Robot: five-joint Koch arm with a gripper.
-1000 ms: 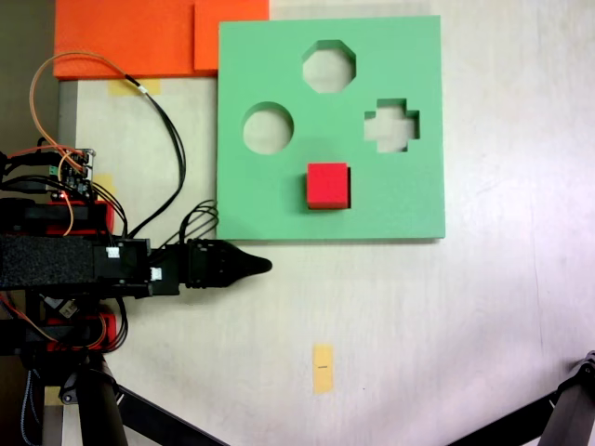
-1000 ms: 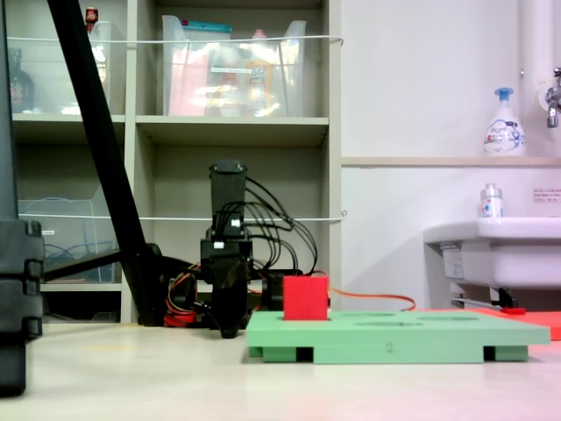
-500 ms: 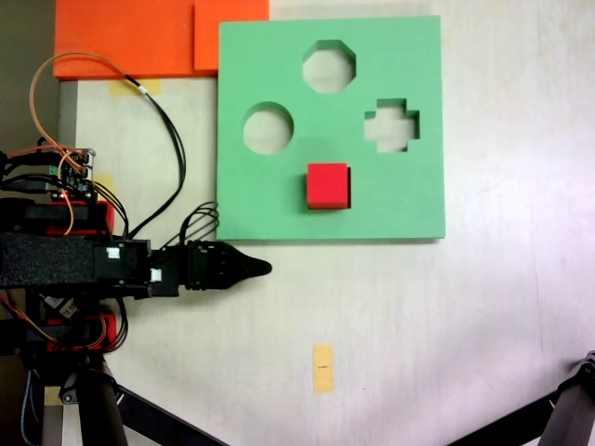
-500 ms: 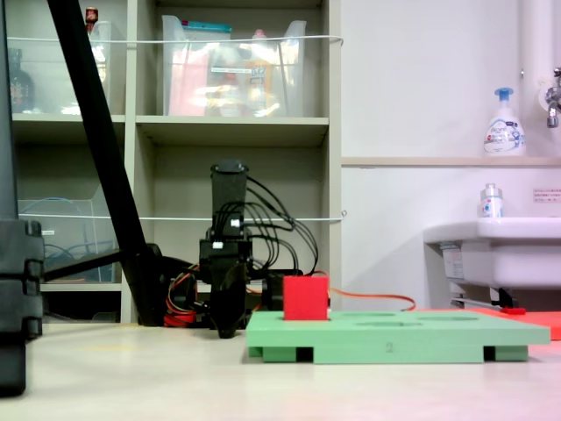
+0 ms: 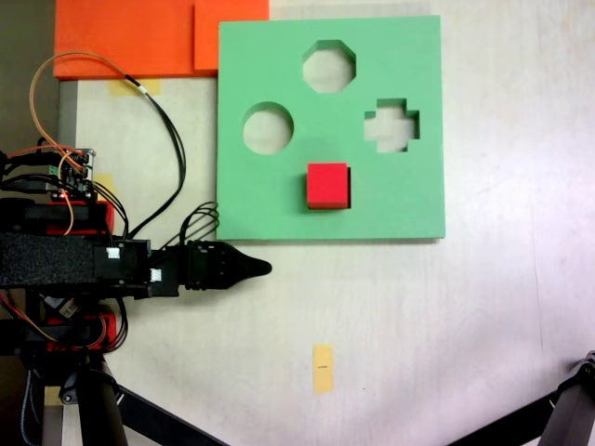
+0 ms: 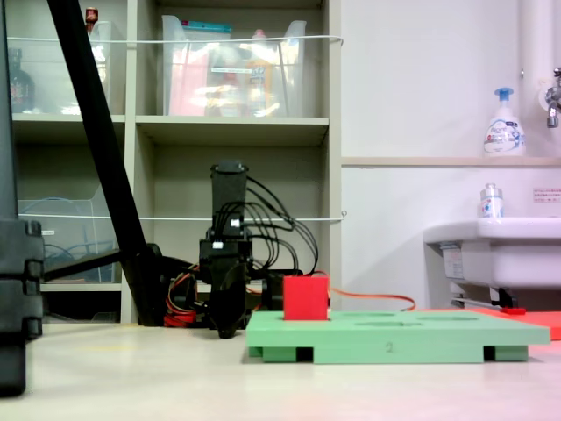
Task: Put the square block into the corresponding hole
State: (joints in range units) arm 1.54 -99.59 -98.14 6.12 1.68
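Looking down from my top camera, I see the gripper (image 5: 263, 268) tapering to a single dark point, lying low over the pale surface (image 5: 483, 316) just off the green board's (image 5: 270, 200) near-left corner; whether its jaws are spread or pressed together I cannot tell. One square block (image 5: 327, 185), smooth bright red, sits in the corresponding hole (image 5: 348, 186) near the board's near edge; in the side camera the block (image 6: 305, 297) stands proud of the thick foam. I count four cut-outs: round (image 5: 268, 128), octagonal (image 5: 329, 66), cross-shaped (image 5: 391, 124) and the square one. Two flat orange foam sheets (image 5: 130, 37) lie at the surface's far-left corner. One small yellow tape strip (image 5: 322, 368) marks the near side. A faint "2" (image 6: 389, 348) shows on the board's side edge.
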